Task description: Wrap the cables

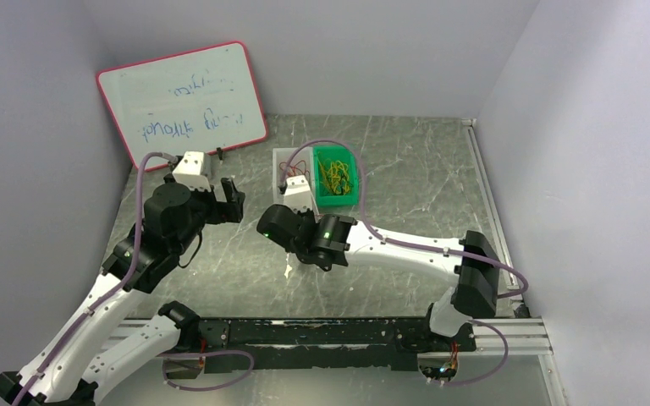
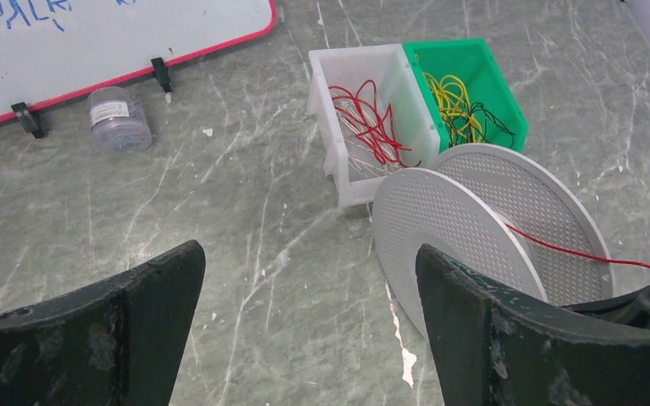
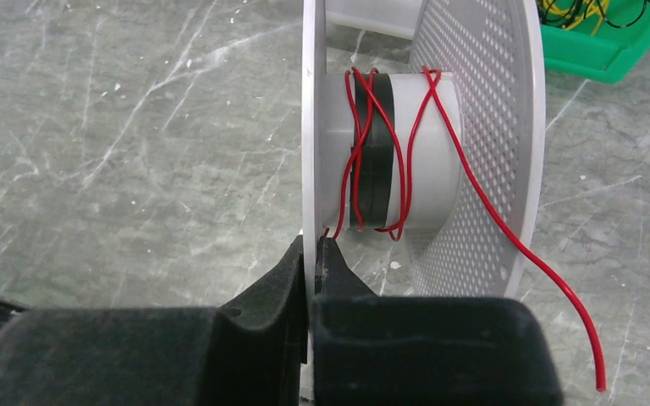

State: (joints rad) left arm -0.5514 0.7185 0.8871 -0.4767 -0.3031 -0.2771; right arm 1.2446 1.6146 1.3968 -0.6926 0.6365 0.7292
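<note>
A white spool (image 3: pixel 482 127) with perforated flanges stands on edge on the marble table. A red cable (image 3: pixel 360 152) loops a few turns round its core, and its loose tail (image 3: pixel 550 271) hangs down to the right. My right gripper (image 3: pixel 311 254) is shut on the rim of the spool's left flange. More red cables (image 2: pixel 372 118) lie in a white bin (image 2: pixel 328 93), and yellow ones (image 2: pixel 453 93) in a green bin (image 2: pixel 482 52). My left gripper (image 2: pixel 309 249) hovers open left of the spool (image 2: pixel 448 228), with nothing between its fingers.
A red-framed whiteboard (image 1: pixel 182 101) leans against the back left wall. A small clear jar (image 2: pixel 118 118) lies in front of it. The two bins (image 1: pixel 336 178) sit side by side at the table's middle back. Grey walls close in both sides.
</note>
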